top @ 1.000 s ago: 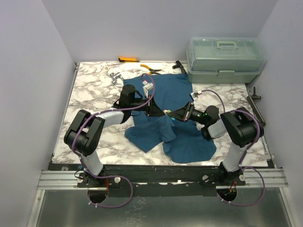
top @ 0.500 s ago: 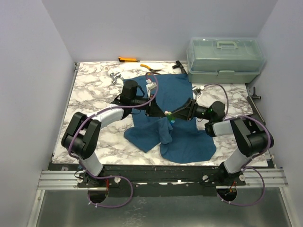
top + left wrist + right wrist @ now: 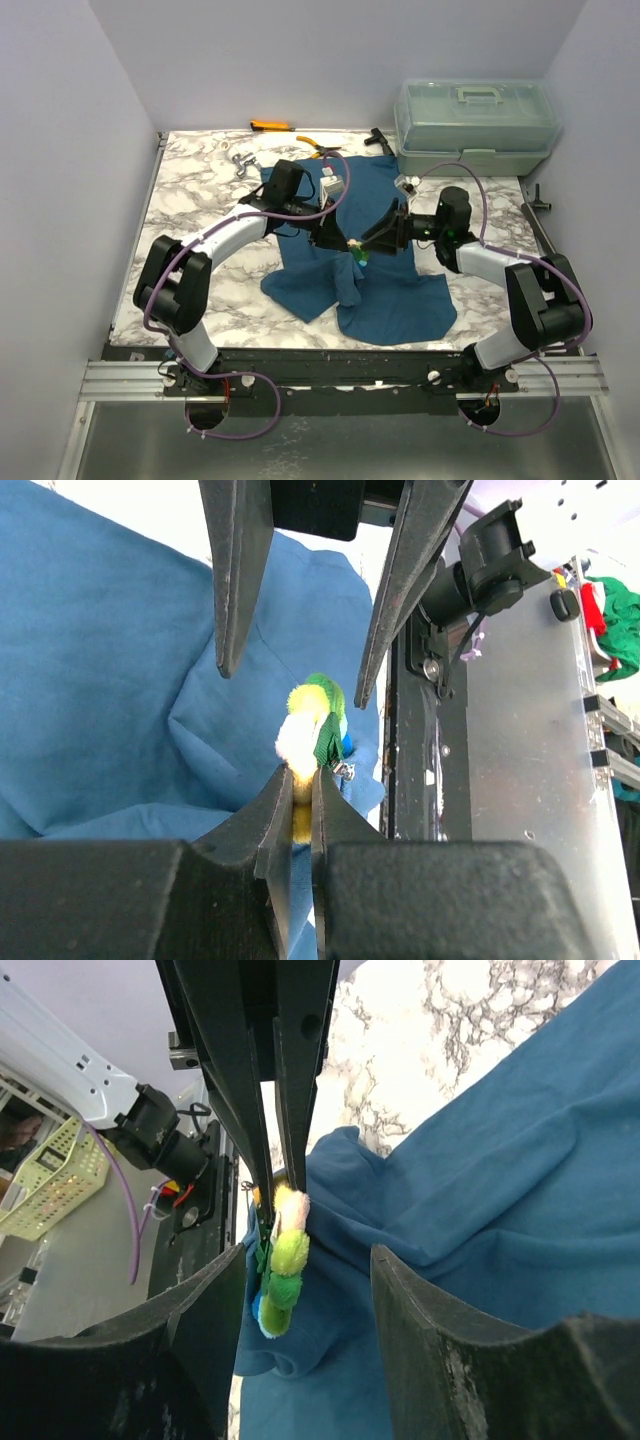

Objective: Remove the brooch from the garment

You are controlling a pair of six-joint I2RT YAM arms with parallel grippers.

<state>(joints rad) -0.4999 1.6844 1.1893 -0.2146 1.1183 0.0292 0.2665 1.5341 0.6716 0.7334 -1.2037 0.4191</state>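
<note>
Over the desk point(image 3: 190, 200), the brooch point(image 3: 312, 715) is clamped in the left tool point(image 3: 302, 777) alone, the right tool point(image 3: 308, 1260) now parted around it: handover judged complete.

Marble-patterned table point(image 3: 190, 200). A teal T-shirt point(image 3: 400, 300) lies rumpled from the centre to the near edge. A translucent green case point(image 3: 472, 125) stands in the far right corner. Along the far edge lie an orange-handled tool point(image 3: 270, 126), pliers point(image 3: 320, 147) and a black item point(image 3: 378, 140). Small metal pieces point(image 3: 240, 162) lie towards the far left corner.
</note>
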